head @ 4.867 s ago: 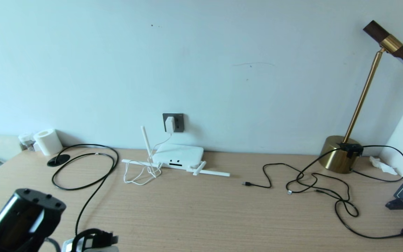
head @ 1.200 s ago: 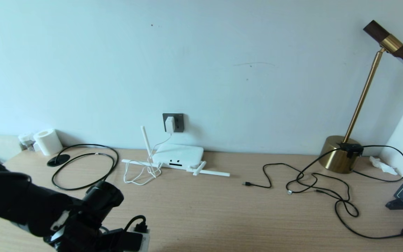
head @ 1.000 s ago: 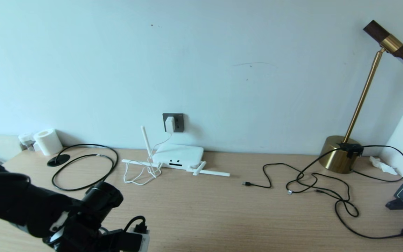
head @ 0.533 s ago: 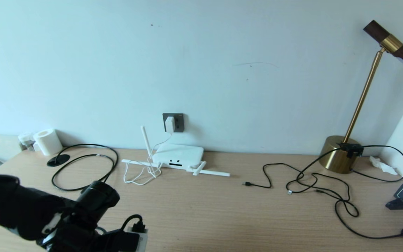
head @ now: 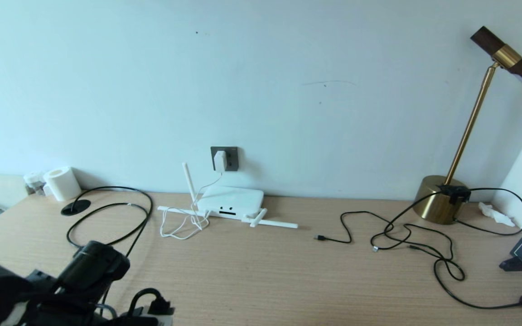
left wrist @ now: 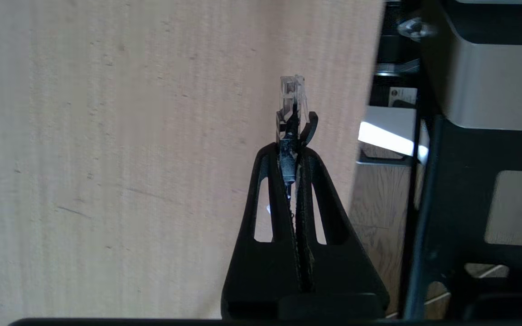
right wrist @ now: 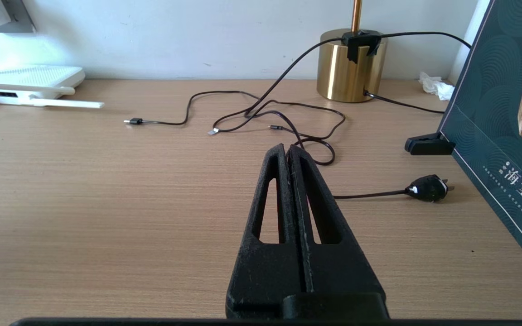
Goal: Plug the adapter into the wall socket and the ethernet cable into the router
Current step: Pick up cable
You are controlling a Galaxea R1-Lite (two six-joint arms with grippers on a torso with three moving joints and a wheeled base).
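The adapter (head: 219, 160) sat in the wall socket (head: 229, 158), directly above the router (head: 230, 202). The ethernet cable (head: 109, 215) lay left of it, the lamp (head: 442, 199) far right.

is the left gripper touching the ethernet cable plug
Touching: the left wrist view shows the left gripper shut on the ethernet cable, clear plug sticking out.

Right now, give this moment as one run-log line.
adapter: in wall socket | left end effector: shut on ethernet cable plug | router: ports empty | right end effector: shut, idle
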